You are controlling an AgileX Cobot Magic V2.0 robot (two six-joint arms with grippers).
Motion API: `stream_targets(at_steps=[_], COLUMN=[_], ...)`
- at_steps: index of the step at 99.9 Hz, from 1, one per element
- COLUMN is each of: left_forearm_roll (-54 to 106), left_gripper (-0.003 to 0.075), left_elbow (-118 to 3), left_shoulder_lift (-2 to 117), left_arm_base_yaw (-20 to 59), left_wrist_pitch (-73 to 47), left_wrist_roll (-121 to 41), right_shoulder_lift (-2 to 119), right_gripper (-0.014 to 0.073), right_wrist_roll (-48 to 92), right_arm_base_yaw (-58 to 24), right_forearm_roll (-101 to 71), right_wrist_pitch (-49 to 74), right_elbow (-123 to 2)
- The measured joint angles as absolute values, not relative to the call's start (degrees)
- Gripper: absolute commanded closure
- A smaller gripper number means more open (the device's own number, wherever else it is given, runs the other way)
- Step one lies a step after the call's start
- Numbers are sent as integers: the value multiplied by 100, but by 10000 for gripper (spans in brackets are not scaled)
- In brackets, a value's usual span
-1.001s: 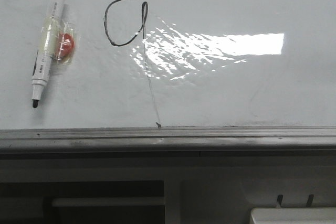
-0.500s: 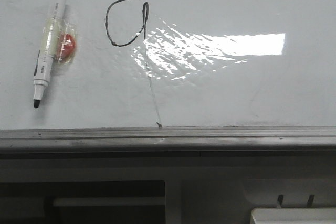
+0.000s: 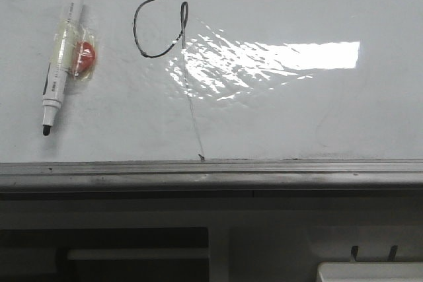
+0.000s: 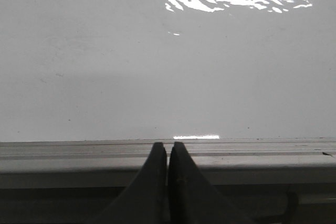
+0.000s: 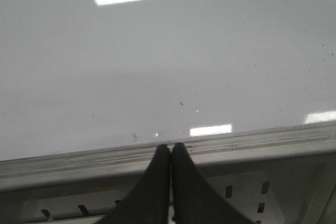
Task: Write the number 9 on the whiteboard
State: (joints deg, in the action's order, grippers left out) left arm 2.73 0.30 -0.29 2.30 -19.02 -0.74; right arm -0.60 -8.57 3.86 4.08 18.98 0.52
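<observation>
Nearest us, our left gripper (image 4: 167,153) shows two dark, smooth, curved fingers pressed together with nothing between them, over the grey metal rail (image 3: 211,175). Our right gripper (image 5: 170,156) is the same, tips touching and empty. Beyond the rail lies the large glossy white whiteboard (image 3: 297,117), faintly smudged, with a bright rippled glare. On it is the number 9 (image 3: 162,28), a thin black open loop with a faint slanted tail reaching the rail. Left of it lies a white marker with black cap (image 3: 61,57), a red blob taped on its barrel.
</observation>
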Motion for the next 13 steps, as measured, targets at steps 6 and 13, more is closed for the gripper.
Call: stream_targets(at_steps=[6,13], left_forearm_roll=[273,273], left_gripper=[740,740], left_elbow=[30,30], left_shoulder_lift=[-29,-29], left_arm_base_yaw=[230,230], left_wrist_pitch=[-1902,-1902], left_wrist_roll=[-74,-74], right_shoulder_lift=[-60,-60], right_gripper=[664,664], right_wrist_roll=[-857,-857], right_arm_base_yaw=[386,386], right_forearm_roll=[408,408], right_wrist_pitch=[1898,1898], right_elbow=[52,52])
